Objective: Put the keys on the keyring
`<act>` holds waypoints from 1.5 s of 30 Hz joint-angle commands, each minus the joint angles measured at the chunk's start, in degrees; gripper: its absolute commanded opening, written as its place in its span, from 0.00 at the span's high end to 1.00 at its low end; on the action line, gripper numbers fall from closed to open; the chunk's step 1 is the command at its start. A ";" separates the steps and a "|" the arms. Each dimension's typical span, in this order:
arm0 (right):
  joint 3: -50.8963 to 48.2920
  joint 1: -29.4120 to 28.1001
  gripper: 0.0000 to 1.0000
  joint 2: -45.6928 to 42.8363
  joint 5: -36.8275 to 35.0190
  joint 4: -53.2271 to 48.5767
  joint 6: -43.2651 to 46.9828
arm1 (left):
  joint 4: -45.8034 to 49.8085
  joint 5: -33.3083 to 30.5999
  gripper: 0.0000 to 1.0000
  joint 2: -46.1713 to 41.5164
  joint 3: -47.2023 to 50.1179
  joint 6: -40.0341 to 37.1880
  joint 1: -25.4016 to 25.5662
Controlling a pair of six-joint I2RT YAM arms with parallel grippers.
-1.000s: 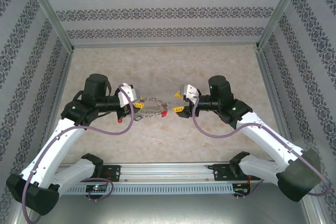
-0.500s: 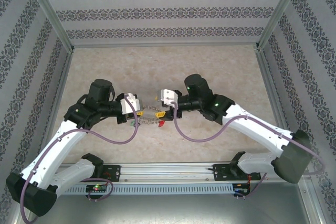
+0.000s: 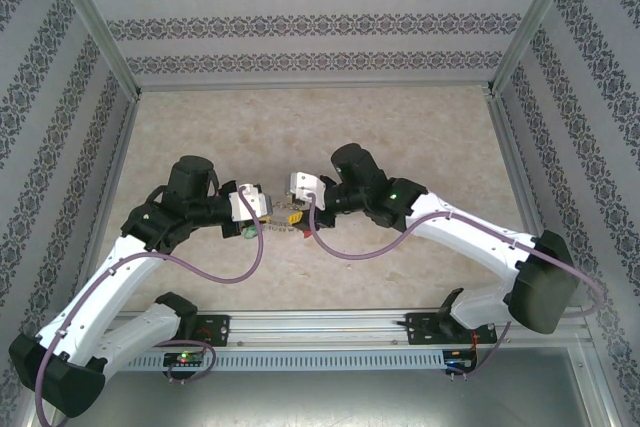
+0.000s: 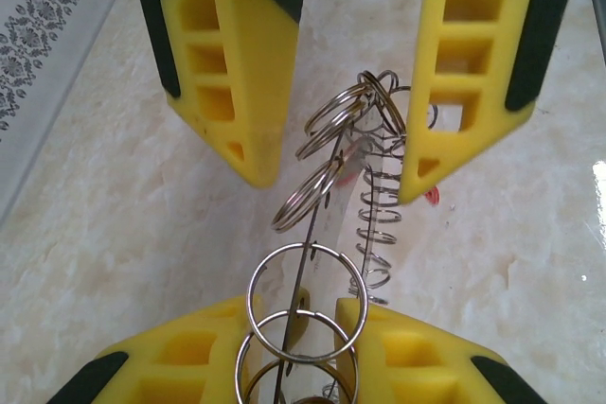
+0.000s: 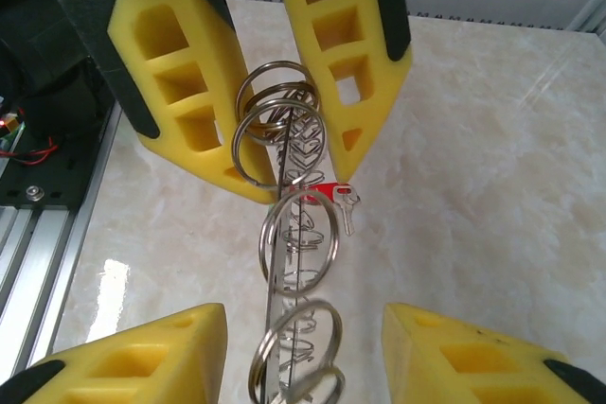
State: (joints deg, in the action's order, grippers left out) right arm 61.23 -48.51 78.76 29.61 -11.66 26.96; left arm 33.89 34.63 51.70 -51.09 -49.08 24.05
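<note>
The left claw (image 4: 301, 314) is nearly closed, its yellow fingers pinching one end of the keyring (image 5: 301, 234), which stands on edge and runs straight across to the right claw (image 5: 305, 324). The right claw faces it head-on with its fingers spread wide on either side of the ring's far end, and its own wrist camera shows a gap on both sides, so it grips nothing. From the left wrist, the ring's loops seem to brush one right-claw finger, though contact cannot be confirmed. A red key (image 5: 329, 193), silver blade pointing down, sits just beside the ring's middle; whether it is threaded on cannot be told. The two claws meet over the centre of the pale marbled tabletop (image 5: 473, 139), enclosed by patterned walls (image 3: 320, 22)
</note>
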 commanded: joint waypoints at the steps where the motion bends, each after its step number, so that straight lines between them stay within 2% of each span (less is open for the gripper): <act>1: 2.64 -0.87 0.55 1.02 -1.17 -0.34 -0.97 | -3.13 0.49 1.00 -0.93 -0.05 0.56 0.82; 3: 2.84 -1.06 0.62 1.30 -1.13 -0.63 -0.88 | -3.13 0.37 1.00 -0.95 0.04 0.78 0.96; 5: 2.78 -1.06 0.79 1.22 -1.40 -0.56 -0.86 | -3.04 0.52 1.00 -0.99 0.09 0.97 0.97; 8: 2.32 -1.06 0.95 0.50 -1.76 -0.03 -0.40 | -3.51 1.01 1.00 -1.41 0.08 1.76 0.97; 9: 2.03 -1.06 0.96 0.10 -1.72 0.10 -0.19 | -3.84 1.20 1.00 -1.58 0.17 2.14 0.98; 10: 1.67 -1.06 0.97 -0.39 -1.74 0.46 0.14 | -4.25 1.40 0.94 -1.77 0.23 2.61 0.95; 11: 1.17 -1.06 0.99 -1.07 -1.80 1.06 0.30 | -4.44 1.62 0.81 -2.04 0.41 2.82 0.95; 12: 0.85 -1.06 1.00 -1.66 -1.91 1.52 0.57 | -4.58 1.75 0.72 -2.21 0.47 3.10 0.95; 15: -0.70 -0.93 1.00 -3.66 -1.86 3.09 1.60 | -4.18 2.08 0.59 -2.62 0.72 3.55 0.92; 18: -2.66 -0.53 1.00 -5.94 -1.15 5.56 2.20 | -3.83 2.83 0.52 -2.99 1.30 4.06 0.97; 26: -5.67 -0.09 1.00 -11.01 0.53 8.78 4.26 | -7.43 5.27 0.47 -3.44 2.62 6.95 0.94; 30: -7.14 -0.09 1.00 -12.31 0.75 10.49 5.63 | -9.31 7.97 0.52 -2.69 2.28 8.24 0.93; 35: -8.88 -0.02 1.00 -12.66 -0.51 12.97 5.85 | -11.12 9.84 0.72 -2.44 2.22 9.27 0.96; 41: -10.27 0.04 1.00 -13.07 -1.20 15.04 5.20 | -12.28 9.19 0.92 -4.19 3.53 10.18 0.92; 43: -10.47 0.00 0.97 -13.20 -1.32 14.91 5.55 | -13.17 8.26 1.00 -5.09 4.02 10.32 0.95; 45: -10.65 0.00 0.93 -13.37 -1.40 14.53 5.97 | -13.48 6.91 1.00 -5.76 4.28 9.85 0.94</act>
State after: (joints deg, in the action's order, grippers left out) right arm 51.00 -48.53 66.98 27.90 -0.14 33.85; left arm 26.06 43.48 47.66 -47.05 -39.35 24.45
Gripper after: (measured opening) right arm 0.110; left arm 0.118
